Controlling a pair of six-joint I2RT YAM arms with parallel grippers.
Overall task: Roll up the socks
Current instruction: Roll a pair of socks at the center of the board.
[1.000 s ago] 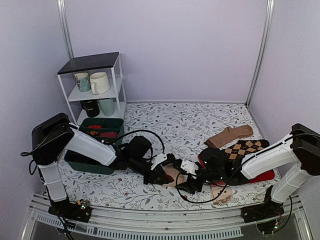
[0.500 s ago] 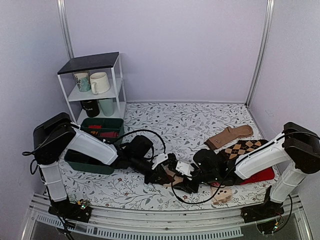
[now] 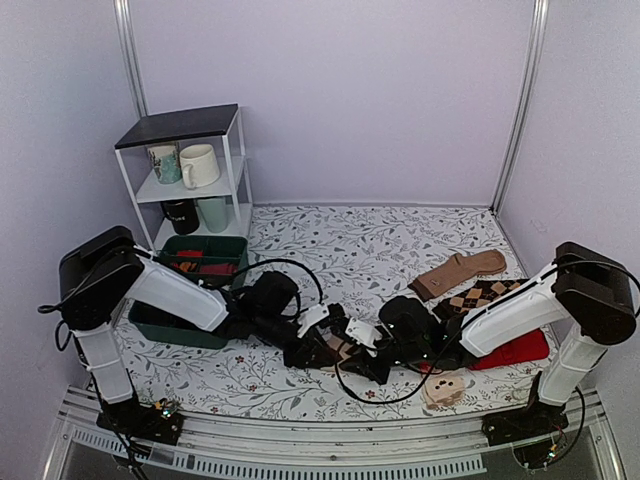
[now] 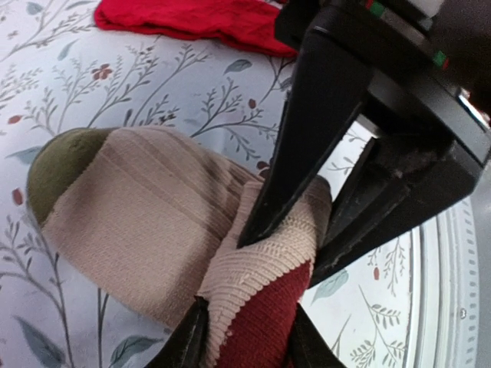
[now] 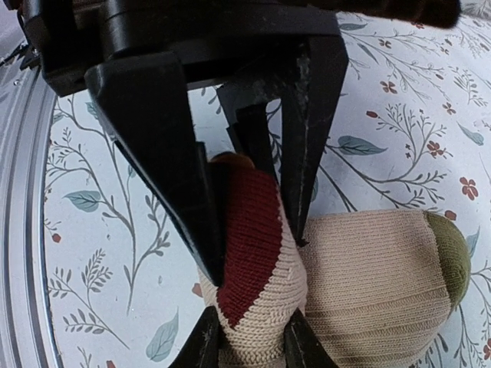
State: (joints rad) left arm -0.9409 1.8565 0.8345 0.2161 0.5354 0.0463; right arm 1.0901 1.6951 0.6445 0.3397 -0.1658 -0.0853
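**Student:** Where are the tan knitted socks [image 4: 146,207], and why are they gripped from two sides?

**Tutor:** They lie as a partly wound bundle on the floral tablecloth [image 3: 380,250], near the front edge and about midway between the two arm bases. The bundle's maroon end [image 5: 249,230] stands up off the cloth, and an olive patch [image 4: 57,165] marks the opposite end. As I judge it, two opposed grips let one gripper pin the wound part while the other takes the fold, so the roll cannot spring loose.

**Student:** How do the jaws stand?

**Tutor:** The left gripper [image 4: 247,322] is narrow, with knit filling the gap between its fingers. The right gripper [image 5: 249,337] is likewise narrow and pinches the same maroon end from the opposite direction. Each gripper's fingers cross close beside the other's. How firmly either one presses cannot be told.

**Student:** And the arms?

**Tutor:** Both reach low and inward. The forearms slope down almost flat over the table, and the wrists meet nose to nose over the bundle.

**Student:** What lies around them?

**Tutor:** Bright red socks [image 3: 515,350] lie just beside the right forearm, with brown argyle socks [image 3: 490,297] beyond them. A green bin [image 3: 165,328] sits behind the left arm. All three are apart from the bundle.
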